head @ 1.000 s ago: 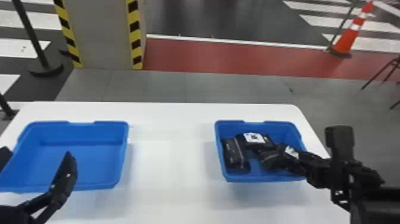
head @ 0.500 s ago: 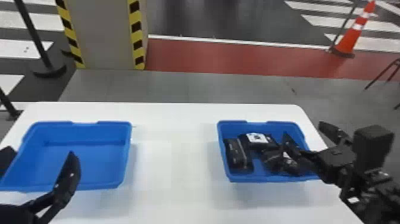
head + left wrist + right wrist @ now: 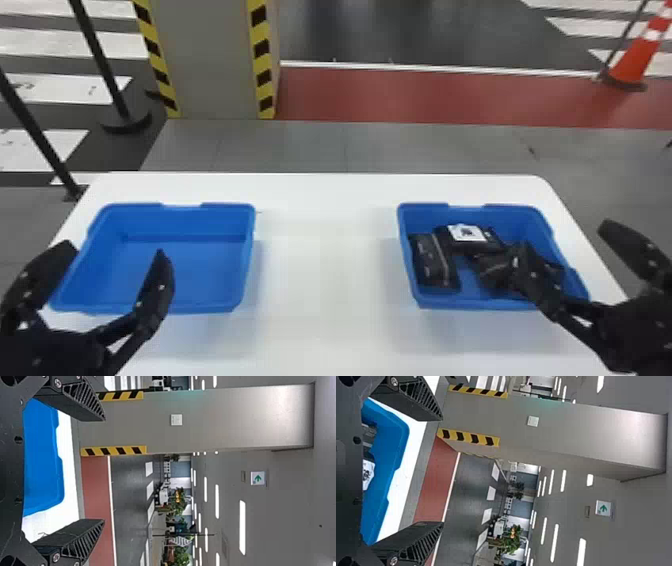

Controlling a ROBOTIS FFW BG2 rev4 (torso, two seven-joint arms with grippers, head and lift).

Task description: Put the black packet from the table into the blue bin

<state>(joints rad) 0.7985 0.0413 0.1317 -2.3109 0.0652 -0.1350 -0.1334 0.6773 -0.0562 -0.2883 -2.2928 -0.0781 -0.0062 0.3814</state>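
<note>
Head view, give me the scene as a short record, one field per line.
Table: white, under both bins
Left bin: blue
Right bin: blue, holding black packets, one with a white label
Left hand: fingers apart, by the left bin
Right hand: fingers apart, one in front of the packets
Background: pillar with striped edges, orange-and-white cone

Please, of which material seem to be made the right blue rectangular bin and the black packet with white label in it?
The bin looks like smooth moulded plastic, by its even colour and rounded corners. The packet may be soft, mostly matt plastic film, given its uneven outline, but fabric is possible.
</note>
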